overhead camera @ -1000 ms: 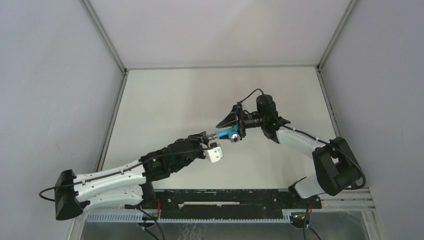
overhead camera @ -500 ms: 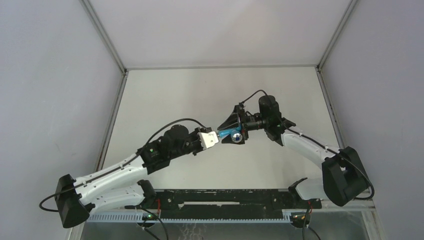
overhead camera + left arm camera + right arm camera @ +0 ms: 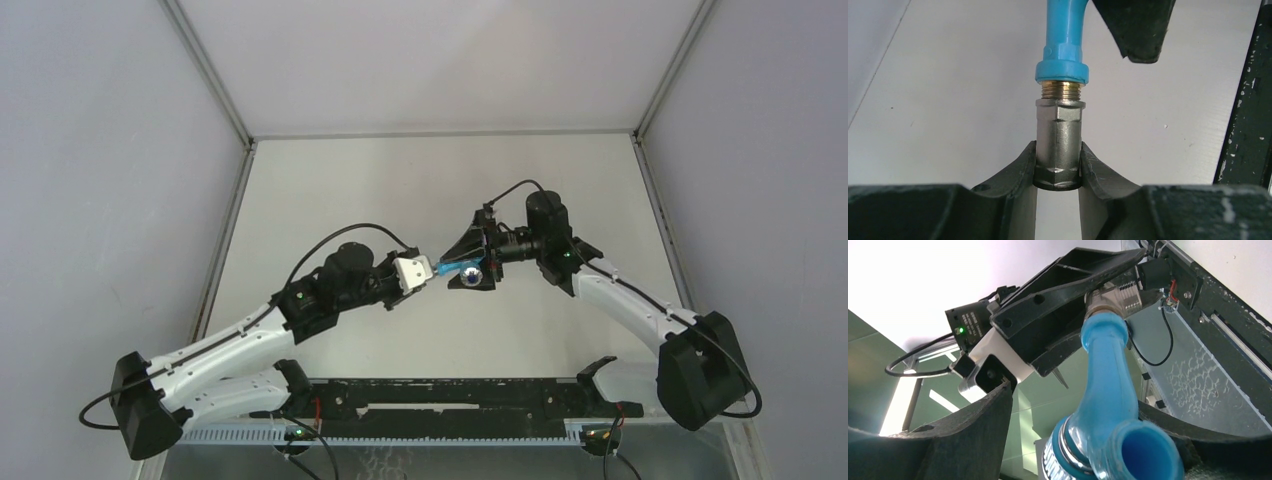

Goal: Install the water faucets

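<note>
The bright-blue bent tap (image 3: 455, 268) hangs in mid-air between my two grippers above the table's middle. My left gripper (image 3: 1058, 172) is shut on the grey metal hex fitting (image 3: 1058, 135). The tap's blue collar (image 3: 1062, 70) and its threaded end (image 3: 1061, 91) enter the fitting's top, with a few threads still showing. My right gripper (image 3: 470, 268) is shut on the blue tap (image 3: 1110, 390). The tap's open spout (image 3: 1148, 452) faces the right wrist camera, and its ribbed chrome knob (image 3: 1060, 462) sits beside the spout. The left gripper (image 3: 1063, 300) shows at the tap's far end.
The white table (image 3: 330, 200) lies under both arms, with grey walls at the left, right and back. A black rail (image 3: 450, 395) runs along the near edge, and it also shows in the left wrist view (image 3: 1248, 125).
My left wrist has rolled, and its white camera mount swung from below the gripper to the top. My right gripper shifted slightly right.
</note>
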